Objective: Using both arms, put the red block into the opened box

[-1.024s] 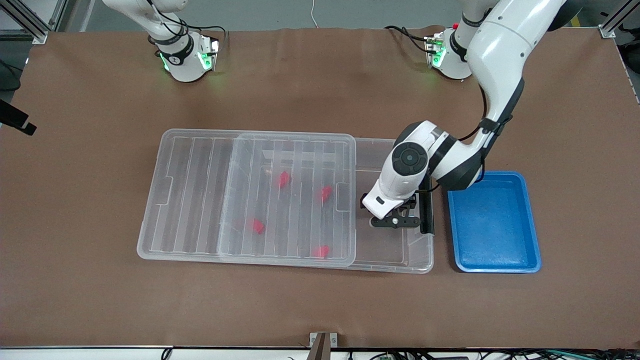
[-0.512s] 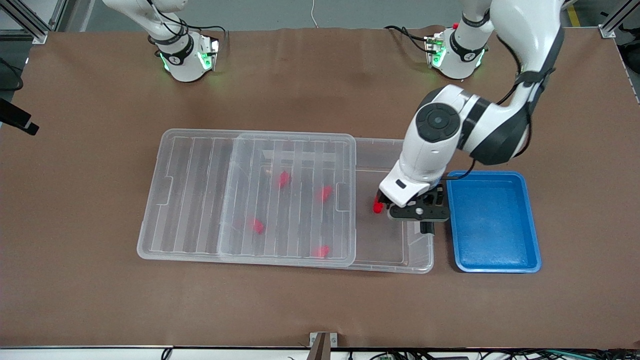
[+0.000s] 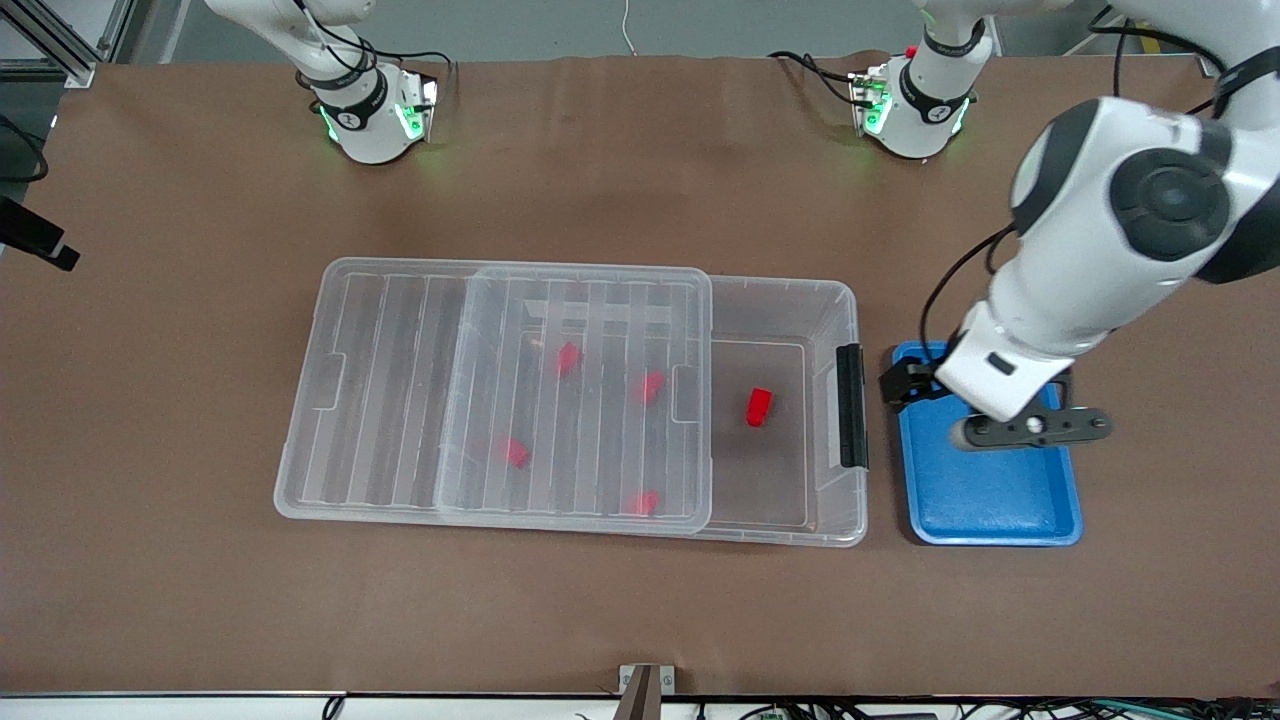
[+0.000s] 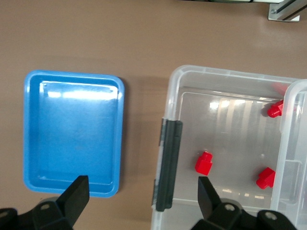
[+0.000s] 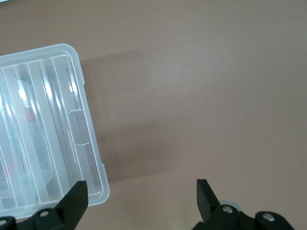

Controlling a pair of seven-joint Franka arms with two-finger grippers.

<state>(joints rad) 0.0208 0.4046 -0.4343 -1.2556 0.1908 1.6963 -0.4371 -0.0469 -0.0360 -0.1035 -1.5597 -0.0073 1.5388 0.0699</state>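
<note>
The red block (image 3: pixel 759 406) (image 4: pixel 204 163) lies free on the floor of the box (image 3: pixel 835 290) (image 4: pixel 175 81), in the uncovered part by the black clip (image 3: pixel 851 405) (image 4: pixel 169 167). The ribbed clear lid (image 3: pixel 400 330) (image 5: pixel 53 120) covers the rest of the box and overhangs it toward the right arm's end. My left gripper (image 3: pixel 1030 432) (image 4: pixel 142 187) hangs open and empty, up over the blue tray (image 3: pixel 990 500) (image 4: pixel 72 129) beside the box. In the right wrist view my right gripper (image 5: pixel 141 188) is open and empty over bare table beside a corner of the lid.
Several other small red blocks (image 3: pixel 567 358) (image 4: pixel 265 177) lie in the box under the lid. The blue tray holds nothing and sits at the left arm's end of the box. Brown table surface surrounds both containers.
The left gripper was down in the box's uncovered part; it has lifted away and swung over the blue tray, leaving the red block on the box floor.
</note>
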